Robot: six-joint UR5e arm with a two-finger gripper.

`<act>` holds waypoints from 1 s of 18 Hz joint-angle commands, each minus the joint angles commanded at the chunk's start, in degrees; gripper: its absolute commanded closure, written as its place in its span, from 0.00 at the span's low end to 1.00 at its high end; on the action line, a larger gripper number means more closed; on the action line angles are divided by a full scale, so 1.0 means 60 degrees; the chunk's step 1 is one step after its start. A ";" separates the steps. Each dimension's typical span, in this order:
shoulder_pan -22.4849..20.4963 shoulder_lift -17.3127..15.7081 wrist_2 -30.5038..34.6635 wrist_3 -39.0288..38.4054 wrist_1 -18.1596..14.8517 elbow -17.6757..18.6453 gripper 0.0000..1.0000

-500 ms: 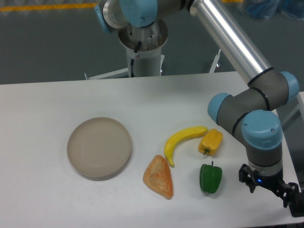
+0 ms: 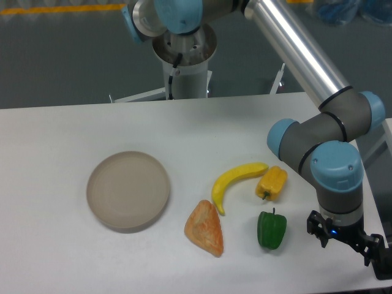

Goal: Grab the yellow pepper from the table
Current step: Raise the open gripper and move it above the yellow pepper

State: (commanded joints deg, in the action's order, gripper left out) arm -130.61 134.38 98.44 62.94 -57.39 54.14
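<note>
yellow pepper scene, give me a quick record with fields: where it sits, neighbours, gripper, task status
yellow pepper: lying on the table, right of centre, not held
banana: just left of the pepper, tip close to it
green pepper: in front of the yellow one, apart
bread: front, left of the green pepper
plate: left side, nothing on it
gripper: at the table's right front edge, away from the pepper; fingers open
status: not yet picked up

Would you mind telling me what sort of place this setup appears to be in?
Probably a robotics lab or workshop: an industrial arm stands at a plain white table bearing toy food such as a yellow pepper, above a grey floor with yellow line marking.
</note>
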 joint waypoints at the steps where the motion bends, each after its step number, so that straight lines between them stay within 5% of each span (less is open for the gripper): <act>1: 0.0015 -0.0044 -0.0043 -0.0002 0.0000 0.0015 0.00; 4: 0.0132 -0.0569 -0.0014 -0.0133 -0.0073 0.0525 0.00; 7: -0.0028 -0.1680 -0.0058 -0.0324 -0.0277 0.1913 0.00; 13: -0.0906 -0.3235 -0.1257 -0.0178 -0.1023 0.3734 0.00; 18: -0.1507 -0.3676 -0.1756 0.0538 -0.1289 0.4804 0.00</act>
State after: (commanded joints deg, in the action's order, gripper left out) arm -139.65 112.33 87.90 66.17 -65.13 82.96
